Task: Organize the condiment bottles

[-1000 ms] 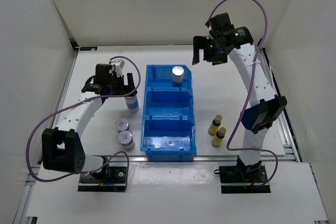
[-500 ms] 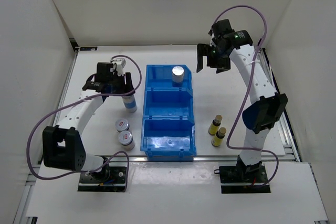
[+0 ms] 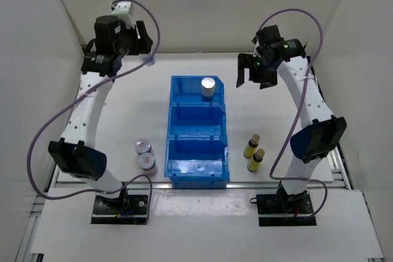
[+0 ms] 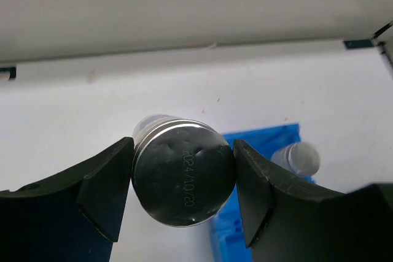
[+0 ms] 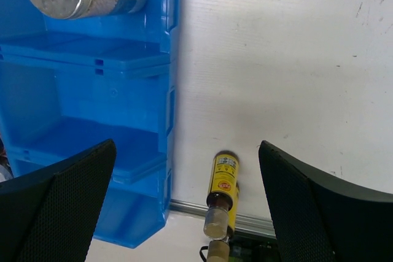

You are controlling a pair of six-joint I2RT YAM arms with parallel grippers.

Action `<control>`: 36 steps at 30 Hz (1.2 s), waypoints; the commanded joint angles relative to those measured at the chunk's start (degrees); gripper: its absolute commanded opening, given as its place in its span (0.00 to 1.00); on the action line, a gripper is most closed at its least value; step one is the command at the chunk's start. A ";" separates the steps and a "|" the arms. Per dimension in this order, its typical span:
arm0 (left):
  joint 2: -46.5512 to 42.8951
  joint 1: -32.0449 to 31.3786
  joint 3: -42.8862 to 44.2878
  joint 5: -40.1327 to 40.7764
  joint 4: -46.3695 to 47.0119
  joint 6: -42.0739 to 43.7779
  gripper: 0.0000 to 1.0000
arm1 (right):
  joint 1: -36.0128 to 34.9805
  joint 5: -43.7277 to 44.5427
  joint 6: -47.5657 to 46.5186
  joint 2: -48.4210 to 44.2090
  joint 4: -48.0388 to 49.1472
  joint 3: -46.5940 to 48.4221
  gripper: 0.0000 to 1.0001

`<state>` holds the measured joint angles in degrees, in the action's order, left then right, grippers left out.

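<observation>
My left gripper [image 3: 141,46] is raised high over the table's far left and is shut on a tall white-and-blue bottle [image 3: 150,61]. In the left wrist view its silver cap [image 4: 184,173] fills the gap between both fingers. A second tall bottle [image 3: 208,86] stands in the far compartment of the blue bin [image 3: 198,170]. Two squat silver-topped bottles [image 3: 142,146] [image 3: 147,161] stand left of the bin. Two slim yellow bottles [image 3: 251,146] [image 3: 256,159] stand to its right. My right gripper [image 3: 253,77] hangs open beyond the bin's far right corner, holding nothing.
The bin's middle and near compartments [image 5: 92,145] hold nothing. White walls enclose the table at the back and on both sides. A metal rail [image 5: 190,208] runs along the near edge, close to the yellow bottles [image 5: 222,182].
My left gripper shut on the tall bottle beside the bin and lifted it up toward the far left. The right gripper drifted slightly right and lower, still open.
</observation>
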<state>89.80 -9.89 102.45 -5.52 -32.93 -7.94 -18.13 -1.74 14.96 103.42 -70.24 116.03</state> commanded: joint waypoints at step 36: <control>21.82 -14.19 1.08 -5.03 1.81 -6.91 0.57 | 6.18 1.12 0.95 -10.51 -2.01 -17.23 1.00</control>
<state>113.67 -23.75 103.22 -9.34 -34.13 -13.61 -12.34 -1.41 15.14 93.93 -70.98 99.85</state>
